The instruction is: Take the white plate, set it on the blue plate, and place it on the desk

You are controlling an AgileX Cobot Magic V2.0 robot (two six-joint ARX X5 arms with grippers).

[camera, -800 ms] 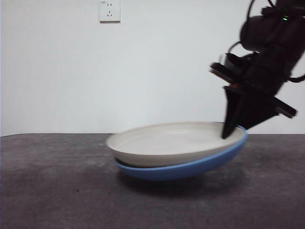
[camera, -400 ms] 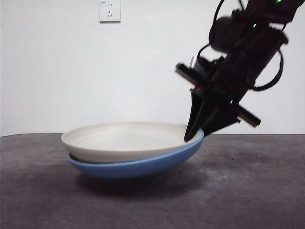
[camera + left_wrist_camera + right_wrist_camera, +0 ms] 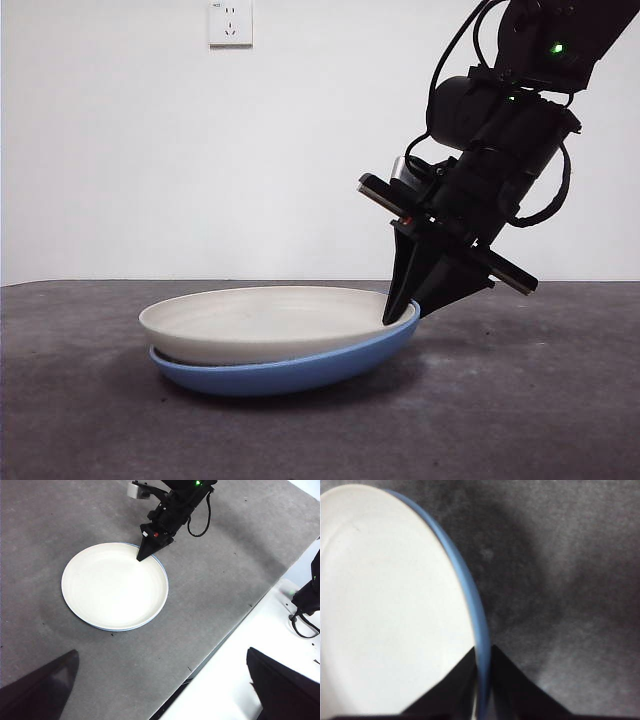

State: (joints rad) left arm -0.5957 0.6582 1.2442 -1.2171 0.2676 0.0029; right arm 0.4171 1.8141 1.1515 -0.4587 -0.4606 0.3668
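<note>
Dark grey desk [image 3: 90, 420]; blue plate [image 3: 300, 372] resting on it.

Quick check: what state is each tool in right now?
Left tool: open, holding nothing, high above the desk.
Right tool: shut on the rims of the stacked white plate and blue plate.

Scene is lit evenly & brightly from above w/ no glare, soft shadows are cast under the blue plate [image 3: 300, 372] onto the desk [image 3: 540, 420], and the right wrist view is rendered blurry, esp. close up.
</note>
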